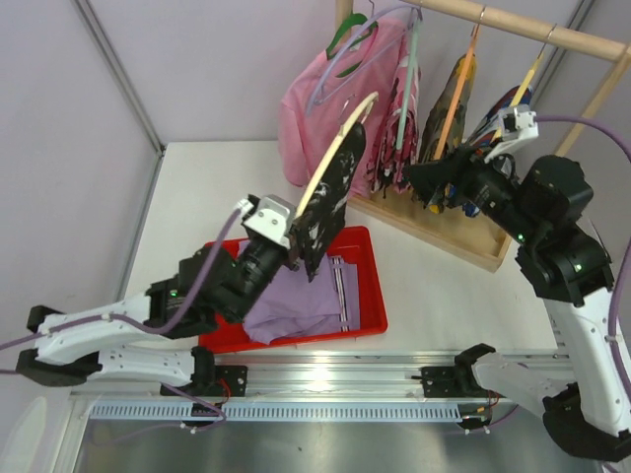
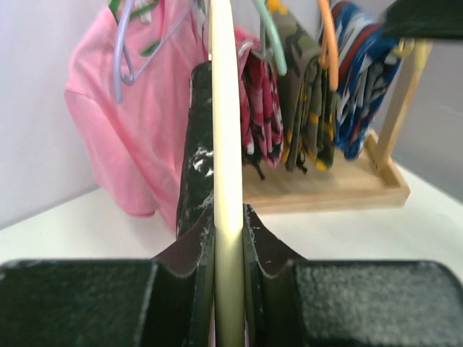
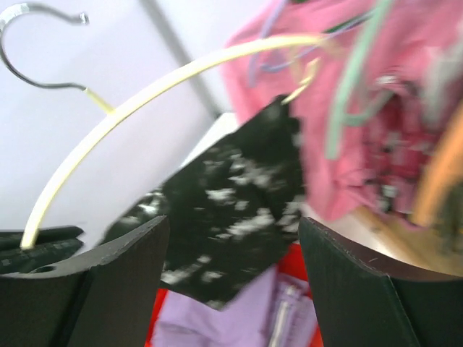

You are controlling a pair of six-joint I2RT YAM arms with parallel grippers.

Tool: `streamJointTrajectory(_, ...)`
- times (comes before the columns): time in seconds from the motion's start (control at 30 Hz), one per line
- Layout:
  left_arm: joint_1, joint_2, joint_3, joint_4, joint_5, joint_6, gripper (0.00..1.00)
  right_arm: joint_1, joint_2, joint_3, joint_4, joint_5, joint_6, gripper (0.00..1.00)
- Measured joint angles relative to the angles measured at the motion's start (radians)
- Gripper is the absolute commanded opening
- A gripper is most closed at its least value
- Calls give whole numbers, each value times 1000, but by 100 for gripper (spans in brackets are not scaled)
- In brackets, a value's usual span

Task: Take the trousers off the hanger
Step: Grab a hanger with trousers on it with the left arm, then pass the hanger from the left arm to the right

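The left arm (image 1: pixel 108 335) lies low along the near-left edge of the desk (image 1: pixel 197 197) and angles up toward the middle. The left claw (image 1: pixel 296 241) is clamped on one end of a pale yellow hanger (image 1: pixel 335 148). In the left wrist view its fingers (image 2: pixel 79 303) press both sides of the hanger's bar, with a fold of black cloth caught alongside. From the claw the hanger tilts up and to the right.

The black trousers (image 1: pixel 330 197), speckled white, hang draped over the hanger, above the far edge of a red tray (image 1: pixel 370 246). The tray sits by the desk's near edge, left of centre. The lavender trousers (image 1: pixel 301 305) lie crumpled inside it.

Behind, near the desk's far edge, a pink shirt (image 1: pixel 306 108) hangs from a wooden rail (image 1: pixel 513 25). To its right more patterned garments hang in a row, among them a blue-red-white one (image 2: pixel 362 87), over the rack's base (image 1: pixel 463 246) toward the desk's far-right corner.

The right claw (image 1: pixel 429 187) hovers just in front of that row, pointing left. Its jaws are spread wide with nothing gripped. Its wrist view is blurred, but the black trousers and the hanger's metal hook (image 3: pixel 29 43) show beyond its fingers (image 3: pixel 347 289), apart from them.
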Motion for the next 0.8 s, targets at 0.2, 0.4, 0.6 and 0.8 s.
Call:
streamJointTrajectory(0.2, -163, 145, -15, 398, -233, 261, 0, 249, 93, 32, 67, 50, 32, 79)
streamJointTrajectory(0.4, -219, 268, -12, 644, -389, 394, 0, 348, 113, 28, 93, 97, 78, 79)
streamJointTrajectory(0.6, -230, 304, 11, 704, -474, 409, 0, 354, 35, -37, 158, 135, 132, 79)
streamJointTrajectory(0.8, -228, 316, 48, 631, -512, 313, 0, 361, -12, -77, 238, 121, 190, 79)
